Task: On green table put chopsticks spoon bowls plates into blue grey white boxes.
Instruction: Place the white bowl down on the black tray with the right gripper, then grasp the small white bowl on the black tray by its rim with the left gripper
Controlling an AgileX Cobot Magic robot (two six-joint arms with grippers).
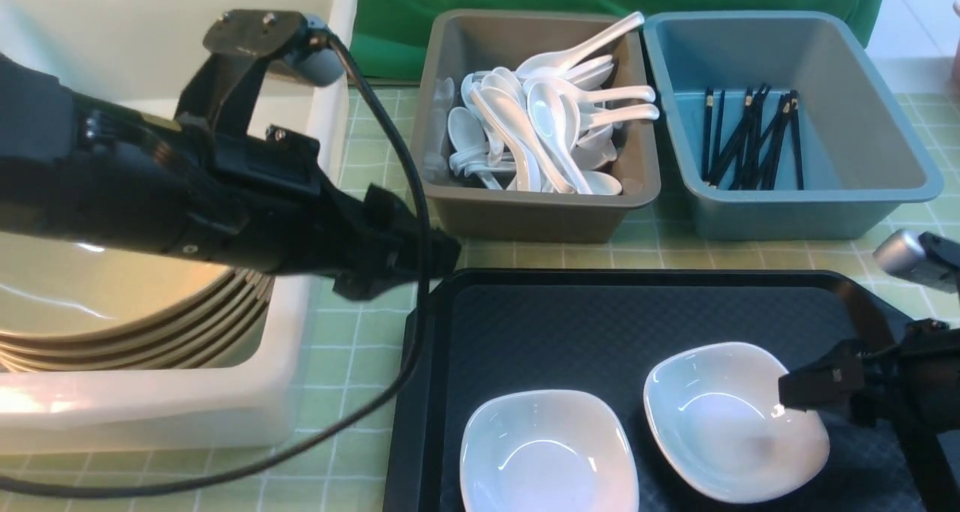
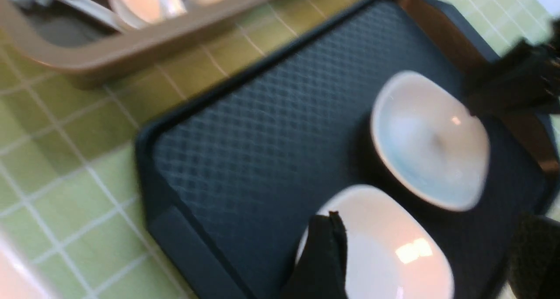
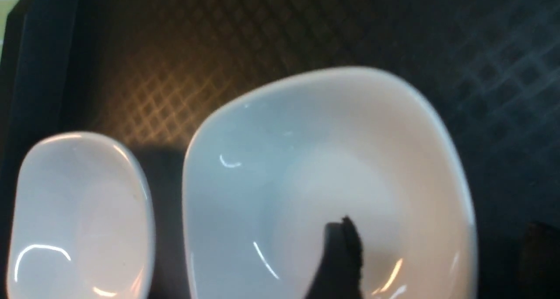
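Right tool (image 1: 802,390), spread apart, straddles the rim of a glossy white rounded-square bowl (image 1: 720,422).

bowls (image 1: 90,302) — half hidden by left arm (image 1: 150,197) | left bowl (image 1: 547,452) — cut off below

pale green white-gridded table (image 1: 352,347), black diamond-textured tray (image 1: 600,324), white bowls (image 1: 547,452), grey-brown box (image 1: 525,212), blue box (image 1: 810,212), white box (image 1: 150,414)
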